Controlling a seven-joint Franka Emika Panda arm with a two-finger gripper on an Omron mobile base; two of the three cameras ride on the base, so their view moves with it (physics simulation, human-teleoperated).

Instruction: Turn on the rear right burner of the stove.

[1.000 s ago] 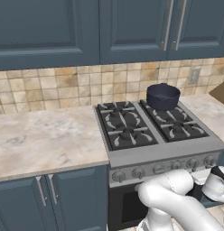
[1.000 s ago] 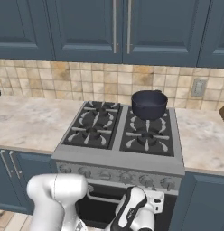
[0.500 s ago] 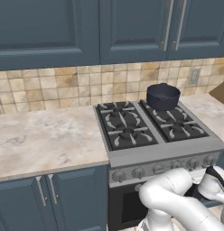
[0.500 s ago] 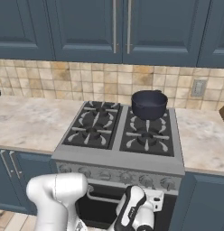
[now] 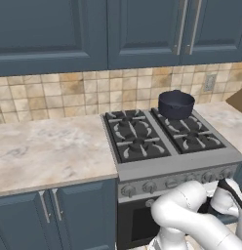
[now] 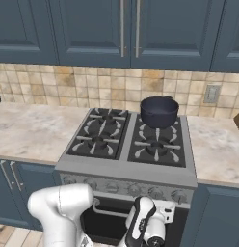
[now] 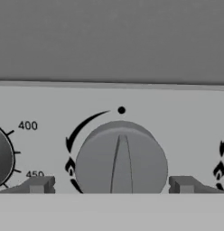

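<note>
The silver-grey stove (image 5: 142,171) (image 6: 189,159) carries a dark blue pot (image 5: 175,104) (image 6: 159,111) on its rear right burner, which lies mostly hidden under the pot. In the hand view a round grey knob (image 7: 121,162) sits straight ahead on the front panel. Its ridge points up at a black dot, with a curved arrow and flame marks to its left. My gripper (image 7: 111,185) is open, one fingertip (image 7: 39,184) on each side of the knob and apart from it. From the left base view the gripper (image 5: 224,184) sits at the right end of the knob row.
An oven dial (image 7: 3,158) marked 400 and 450 sits just left of the knob, and another burner knob's flame marks (image 7: 220,169) lie to its right. Marble counters (image 5: 50,146) (image 6: 218,149) flank the stove. The oven door's bar handle (image 6: 109,211) runs below the knobs.
The hand has risen a little and moved closer to the stove's knob panel. The pot and stove have not moved.
</note>
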